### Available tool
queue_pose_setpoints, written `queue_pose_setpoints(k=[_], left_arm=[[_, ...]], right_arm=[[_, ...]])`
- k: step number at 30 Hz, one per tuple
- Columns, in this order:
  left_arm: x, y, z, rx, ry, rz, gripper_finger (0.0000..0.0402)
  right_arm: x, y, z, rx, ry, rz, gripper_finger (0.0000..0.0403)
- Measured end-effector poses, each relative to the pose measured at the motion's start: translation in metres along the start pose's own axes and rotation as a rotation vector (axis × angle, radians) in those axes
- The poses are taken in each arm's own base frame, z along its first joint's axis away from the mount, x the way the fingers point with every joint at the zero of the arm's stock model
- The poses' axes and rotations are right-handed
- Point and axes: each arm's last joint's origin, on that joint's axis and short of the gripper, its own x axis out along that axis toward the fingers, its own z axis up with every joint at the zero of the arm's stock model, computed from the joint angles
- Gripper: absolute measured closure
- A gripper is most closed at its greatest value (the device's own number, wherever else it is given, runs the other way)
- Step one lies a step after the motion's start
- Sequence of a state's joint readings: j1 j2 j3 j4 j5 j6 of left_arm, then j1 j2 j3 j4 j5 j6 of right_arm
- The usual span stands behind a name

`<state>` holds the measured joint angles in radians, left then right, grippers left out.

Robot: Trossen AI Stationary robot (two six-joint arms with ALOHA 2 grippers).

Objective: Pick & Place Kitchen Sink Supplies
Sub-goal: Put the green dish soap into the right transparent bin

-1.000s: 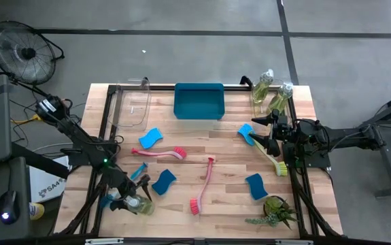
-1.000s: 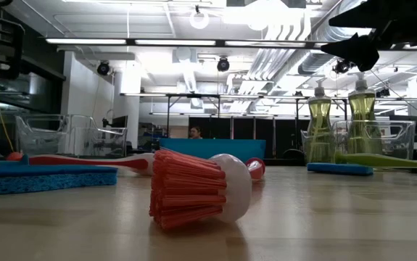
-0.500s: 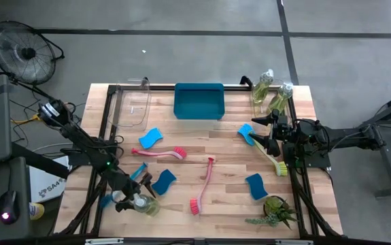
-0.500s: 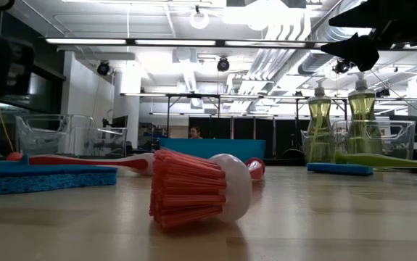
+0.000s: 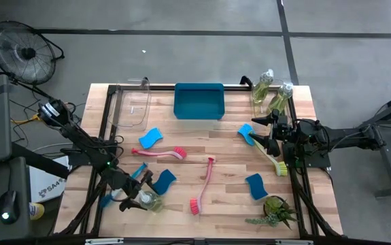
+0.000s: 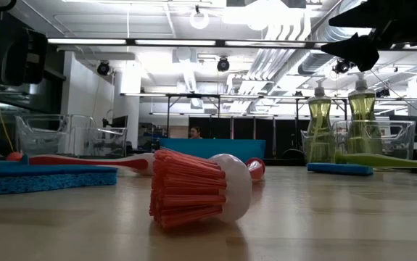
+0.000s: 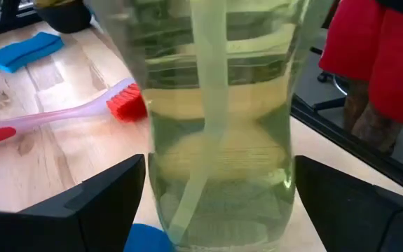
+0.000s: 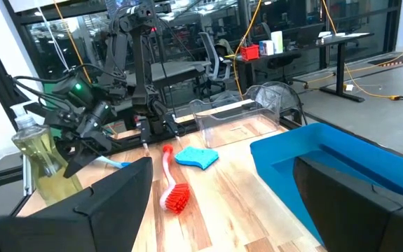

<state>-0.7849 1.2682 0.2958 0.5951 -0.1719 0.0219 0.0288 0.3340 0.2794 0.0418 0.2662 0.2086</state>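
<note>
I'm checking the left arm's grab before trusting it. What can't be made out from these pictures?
- Left gripper: left wrist view shows the bottle between its fingers, but not whether the pads touch it.
- High view: the bottle is seen from above, so lifted or standing is unclear.
- Low view: the bottle is cut off by the picture's edge.
- Right gripper: nothing seen between its fingers.

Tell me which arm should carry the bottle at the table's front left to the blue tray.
Left. The left gripper already brackets that bottle, one finger on each side. The right gripper hangs open across the table, above the yellow-green brush.
</note>
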Motion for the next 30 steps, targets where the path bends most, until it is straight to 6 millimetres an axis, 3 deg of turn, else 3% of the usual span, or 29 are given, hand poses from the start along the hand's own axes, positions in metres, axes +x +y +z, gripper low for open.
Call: queue_pose_setpoints(k=[13, 18, 23, 30], left_arm=[[0.0000, 0.0006, 0.0013, 0.006, -0.013, 0.021, 0.0047], [-0.0002, 0.0010, 0.0046, 0.043, -0.046, 0.034, 0.0072], [-0.0004, 0.0036, 0.0044, 0.050, -0.040, 0.123, 0.0091], [-0.0009, 0.0063, 0.0029, -0.034, -0.029, 0.217, 0.0087]], right_arm=[[0.0000, 0.0000, 0.0000, 0.000, 0.000, 0.000, 0.0063], [0.0000, 0.0000, 0.0000, 0.000, 0.000, 0.000, 0.0063], [0.0000, 0.0000, 0.0000, 0.000, 0.000, 0.000, 0.0063], [0.0000, 0.0000, 0.0000, 0.000, 0.000, -0.001, 0.0063]])
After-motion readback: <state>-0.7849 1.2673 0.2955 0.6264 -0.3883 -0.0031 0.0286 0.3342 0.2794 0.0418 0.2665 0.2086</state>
